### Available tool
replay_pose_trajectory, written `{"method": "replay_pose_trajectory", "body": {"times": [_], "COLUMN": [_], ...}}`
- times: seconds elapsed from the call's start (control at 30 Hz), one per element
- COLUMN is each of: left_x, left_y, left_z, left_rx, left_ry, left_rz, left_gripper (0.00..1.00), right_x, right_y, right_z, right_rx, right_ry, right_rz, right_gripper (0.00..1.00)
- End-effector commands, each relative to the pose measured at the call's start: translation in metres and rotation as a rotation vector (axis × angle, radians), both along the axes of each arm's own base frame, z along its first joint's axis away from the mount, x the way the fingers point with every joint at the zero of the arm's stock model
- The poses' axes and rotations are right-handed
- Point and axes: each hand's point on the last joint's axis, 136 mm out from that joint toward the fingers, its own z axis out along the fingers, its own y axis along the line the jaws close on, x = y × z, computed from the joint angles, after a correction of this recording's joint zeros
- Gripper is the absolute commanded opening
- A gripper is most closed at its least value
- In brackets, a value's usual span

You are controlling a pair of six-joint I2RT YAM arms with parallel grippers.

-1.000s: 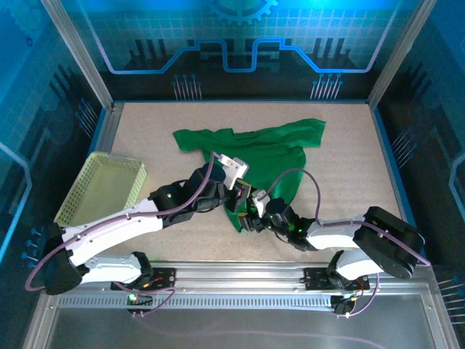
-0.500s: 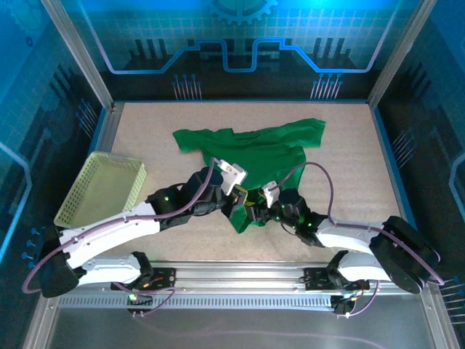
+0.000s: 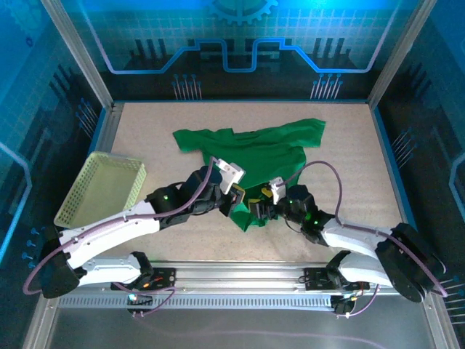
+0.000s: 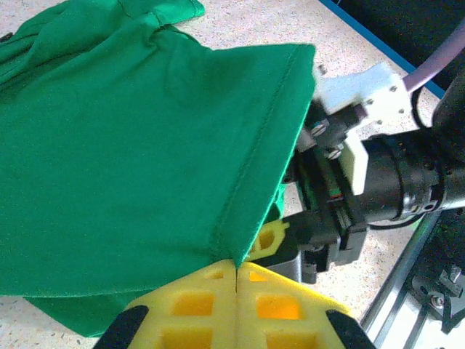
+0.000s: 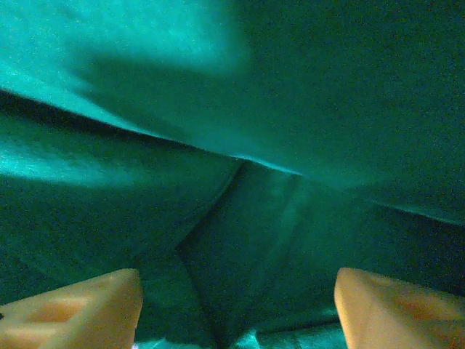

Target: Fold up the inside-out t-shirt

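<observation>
The t-shirt (image 3: 261,149) lies on the worktop (image 3: 356,160), from upper centre of the frame down to centre. The basket (image 3: 102,190) sits at the left edge, well apart. The left claw (image 3: 238,202) and right claw (image 3: 258,212) meet side by side at the t-shirt's lowest edge.

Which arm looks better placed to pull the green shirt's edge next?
Left, probably: the left fingers are shut on the t-shirt hem, ready to pull. The right fingers stand open amid cloth, gripping nothing.
</observation>
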Motion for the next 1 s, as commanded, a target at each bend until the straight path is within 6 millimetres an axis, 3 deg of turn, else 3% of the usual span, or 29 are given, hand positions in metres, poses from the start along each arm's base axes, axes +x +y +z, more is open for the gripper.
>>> {"method": "replay_pose_trajectory", "body": {"times": [0.0,0.23,0.5,0.63,0.77,0.97], "left_x": [-0.009,-0.016,0.0,0.019,0.029,0.046], "left_y": [0.001,-0.017,-0.047,-0.05,-0.049,-0.028], "left_z": [-0.005,0.016,0.055,0.064,0.075,0.06], "left_rx": [-0.011,-0.108,-0.22,-0.2,-0.194,-0.137], "left_ry": [0.007,0.024,0.043,0.039,0.005,0.015], "left_rz": [-0.043,-0.116,-0.103,-0.037,-0.008,0.067], "left_gripper": [0.0,0.0,0.0,0.0,0.0,0.0], "right_x": [0.002,0.026,0.045,0.045,0.046,0.034], "right_y": [-0.008,-0.012,0.004,0.013,-0.001,-0.021], "right_z": [0.003,-0.001,-0.003,-0.002,-0.008,0.0], "right_rx": [0.017,-0.02,-0.078,-0.129,-0.109,-0.08], "right_ry": [0.008,-0.018,-0.135,-0.189,-0.171,-0.167], "right_rz": [-0.016,-0.146,-0.291,-0.352,-0.457,-0.486], "right_gripper": [0.72,0.71,0.7,0.7,0.7,0.71]}}
